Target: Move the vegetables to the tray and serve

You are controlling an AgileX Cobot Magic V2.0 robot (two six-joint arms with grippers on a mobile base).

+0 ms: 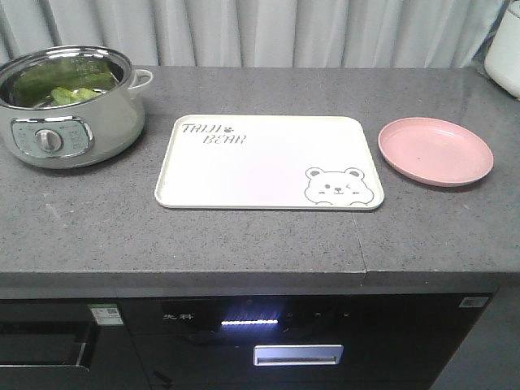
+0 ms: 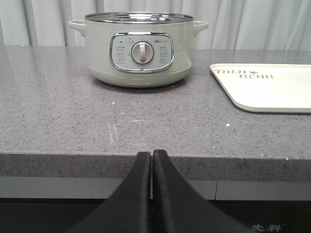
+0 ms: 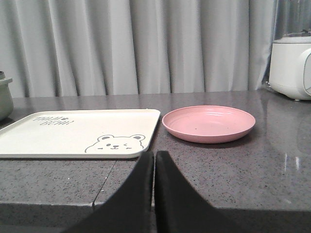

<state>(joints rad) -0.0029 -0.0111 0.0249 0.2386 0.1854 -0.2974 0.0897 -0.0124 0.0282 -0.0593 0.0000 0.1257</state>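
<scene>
Grey speckled stone makes up the worktop [image 1: 244,244] in the front view, matt and flat. The cream tray [image 1: 268,162], a rounded rectangle with grey lettering and a winking bear, lies at the centre. At its ten o'clock stands a round pale-green pot [image 1: 73,110] with a polished steel rim. Only this view looks into it: the vegetables [image 1: 71,95], a crinkled bright green leaf, lie inside. At the tray's three o'clock, apart from it, sits a shallow round pink plate [image 1: 435,151]. The tools appear only in the wrist views.

The left wrist view has the left tool [image 2: 152,154] at six o'clock: two black tapered fingers pressed together, holding nothing, short of the worktop's front edge. The pot's front, with a chrome-framed panel and a round dial [image 2: 142,52], stands at twelve o'clock; its contents are hidden. A corner of the tray is at two o'clock.

The right wrist view has the right tool [image 3: 154,154] at six o'clock, likewise closed tight with nothing in it. The tray lies at nine o'clock and the plate at three o'clock. A glossy white appliance [image 3: 290,65] stands at two o'clock before a pleated grey curtain [image 3: 146,46].
</scene>
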